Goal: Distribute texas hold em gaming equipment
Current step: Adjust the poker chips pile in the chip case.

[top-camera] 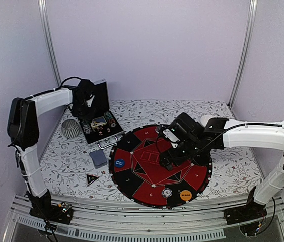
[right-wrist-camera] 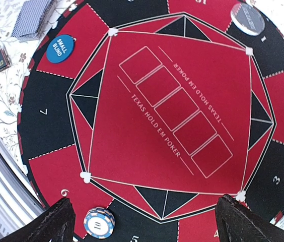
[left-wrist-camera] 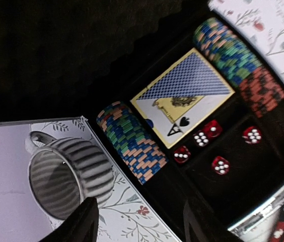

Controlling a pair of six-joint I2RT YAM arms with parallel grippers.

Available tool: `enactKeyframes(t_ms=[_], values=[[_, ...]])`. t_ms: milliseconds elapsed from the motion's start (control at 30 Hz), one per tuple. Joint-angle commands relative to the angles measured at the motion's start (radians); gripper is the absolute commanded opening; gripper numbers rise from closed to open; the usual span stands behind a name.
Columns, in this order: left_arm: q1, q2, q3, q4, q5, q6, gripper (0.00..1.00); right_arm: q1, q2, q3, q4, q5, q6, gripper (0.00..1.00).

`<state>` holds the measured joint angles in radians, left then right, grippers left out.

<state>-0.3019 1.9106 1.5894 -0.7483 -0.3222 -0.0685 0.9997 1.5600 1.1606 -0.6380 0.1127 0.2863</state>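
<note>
In the open black case (left-wrist-camera: 217, 201) lie rows of striped poker chips (left-wrist-camera: 132, 143), a grey-blue-backed card deck (left-wrist-camera: 182, 96) and red dice (left-wrist-camera: 220, 165). My left gripper (left-wrist-camera: 139, 224) hovers open over the case's left edge with nothing between its fingers. On the round mat (right-wrist-camera: 177, 108) sit a blue small-blind button (right-wrist-camera: 61, 49), a short chip stack (right-wrist-camera: 98, 223) and a dark round button (right-wrist-camera: 247, 19). An orange button (top-camera: 185, 194) rests at the mat's front. My right gripper (right-wrist-camera: 152, 227) hangs open above the mat, empty. A second card deck (top-camera: 98, 158) and a black triangular marker (top-camera: 91, 178) lie left of the mat.
A grey ribbed cup (left-wrist-camera: 66, 174) stands upright on the floral tablecloth (top-camera: 71, 156), just left of the case. The case's lid (top-camera: 100, 96) stands upright behind my left gripper. White walls and metal posts enclose the table at the back and sides.
</note>
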Motion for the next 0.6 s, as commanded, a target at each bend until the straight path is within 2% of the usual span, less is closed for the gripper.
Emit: enactKeyframes(t_ms=[0, 67, 200, 233, 567], values=[[0.033, 0.148, 0.117, -0.142, -0.093, 0.063, 0.61, -0.008, 0.018, -0.019, 0.05, -0.007, -0.081, 0.99], [0.036, 0.179, 0.153, -0.144, -0.095, 0.072, 0.6, -0.01, 0.016, -0.035, 0.055, -0.007, -0.093, 0.99], [0.046, 0.214, 0.18, -0.12, -0.052, 0.093, 0.42, -0.016, 0.014, -0.056, 0.071, -0.01, -0.098, 0.99], [0.049, 0.221, 0.18, -0.12, -0.031, 0.092, 0.4, -0.015, 0.015, -0.059, 0.073, -0.011, -0.099, 0.99], [0.054, 0.241, 0.132, -0.105, 0.022, 0.098, 0.4, -0.019, 0.02, -0.06, 0.077, -0.022, -0.104, 0.99]])
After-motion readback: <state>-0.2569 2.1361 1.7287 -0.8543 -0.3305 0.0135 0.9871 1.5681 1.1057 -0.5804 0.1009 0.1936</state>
